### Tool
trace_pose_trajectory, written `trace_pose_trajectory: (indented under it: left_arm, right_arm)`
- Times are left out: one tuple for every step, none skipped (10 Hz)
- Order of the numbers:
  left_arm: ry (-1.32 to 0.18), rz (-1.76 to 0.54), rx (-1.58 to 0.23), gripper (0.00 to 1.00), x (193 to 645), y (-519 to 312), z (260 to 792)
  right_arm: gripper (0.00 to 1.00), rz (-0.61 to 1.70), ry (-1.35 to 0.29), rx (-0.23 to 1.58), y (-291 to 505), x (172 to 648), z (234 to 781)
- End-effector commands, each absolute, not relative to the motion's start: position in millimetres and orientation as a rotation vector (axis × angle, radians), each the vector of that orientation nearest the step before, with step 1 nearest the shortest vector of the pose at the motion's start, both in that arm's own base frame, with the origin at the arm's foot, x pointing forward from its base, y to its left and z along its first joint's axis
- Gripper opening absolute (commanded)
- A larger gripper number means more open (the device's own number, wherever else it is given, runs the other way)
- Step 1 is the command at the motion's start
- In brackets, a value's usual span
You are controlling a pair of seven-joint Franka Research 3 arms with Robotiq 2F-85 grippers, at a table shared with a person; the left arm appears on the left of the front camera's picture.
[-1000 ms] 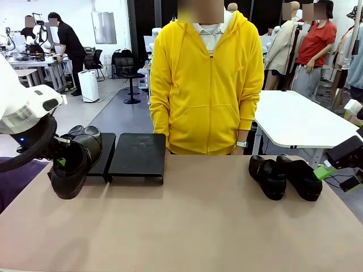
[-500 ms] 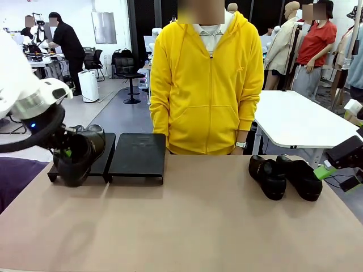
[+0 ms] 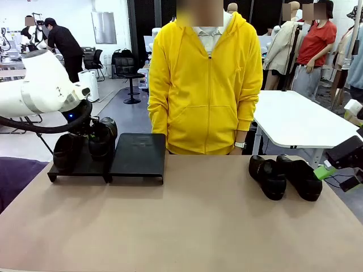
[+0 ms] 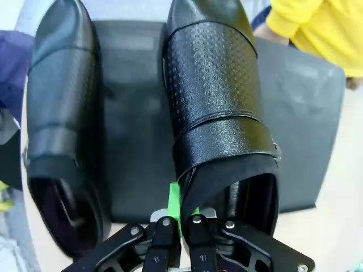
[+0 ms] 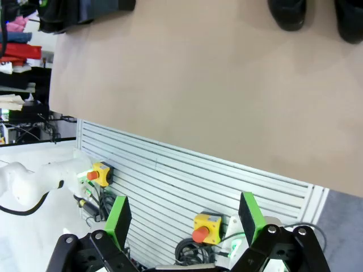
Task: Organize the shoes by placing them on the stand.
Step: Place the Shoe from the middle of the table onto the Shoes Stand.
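Observation:
The black stand (image 3: 138,156) sits at the table's far left, two trays side by side. One shoe (image 3: 67,152) lies on its left tray. My left gripper (image 3: 85,133) is shut on the heel rim of a second shoe (image 3: 102,139) and holds it over that tray, beside the first. In the left wrist view the held shoe (image 4: 215,102) hangs right of the resting shoe (image 4: 59,113), above the tray (image 4: 136,141), with my left gripper (image 4: 181,218) clamped on its collar. Two more shoes (image 3: 267,177) (image 3: 299,177) lie at the far right. My right gripper (image 3: 334,177) (image 5: 184,218) is open beyond the table's right edge.
A person in a yellow hoodie (image 3: 201,79) stands at the far edge, just behind the stand. The stand's right tray (image 4: 300,130) carries nothing. The tan tabletop (image 3: 187,226) is bare between the stand and the pair at the right. A white table (image 3: 298,119) stands behind.
My left arm has carried the held shoe from the stand's left end rightward over the left tray, beside the shoe lying there. The right arm has not moved.

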State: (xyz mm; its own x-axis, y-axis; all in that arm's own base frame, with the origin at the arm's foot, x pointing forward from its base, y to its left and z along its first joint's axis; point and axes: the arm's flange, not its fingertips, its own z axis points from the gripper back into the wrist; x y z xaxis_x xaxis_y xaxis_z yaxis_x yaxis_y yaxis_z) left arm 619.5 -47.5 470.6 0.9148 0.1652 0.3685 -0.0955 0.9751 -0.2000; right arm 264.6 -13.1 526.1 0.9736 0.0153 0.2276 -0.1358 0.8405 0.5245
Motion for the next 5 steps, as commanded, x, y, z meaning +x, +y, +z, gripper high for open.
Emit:
trace_pose_trajectory:
  left_arm:
    - [-0.440, 0.149, -0.232, 0.00, 621, -35, 479]
    - [-0.443, 0.160, -0.233, 0.00, 621, -29, 476]
    - [-0.429, 0.166, -0.221, 0.00, 621, -24, 473]
    - [-0.392, 0.200, -0.208, 0.00, 622, -20, 467]
    - [-0.378, 0.201, -0.190, 0.00, 623, -17, 461]
  right_arm:
    - [1.00, 0.101, -0.221, 0.595, -13, 267, 530]
    - [1.00, 0.101, -0.221, 0.595, -13, 267, 530]
    - [1.00, 0.101, -0.221, 0.595, -13, 267, 530]
    - [1.00, 0.101, -0.221, 0.595, -13, 267, 530]
    - [1.00, 0.101, -0.221, 0.595, -13, 267, 530]
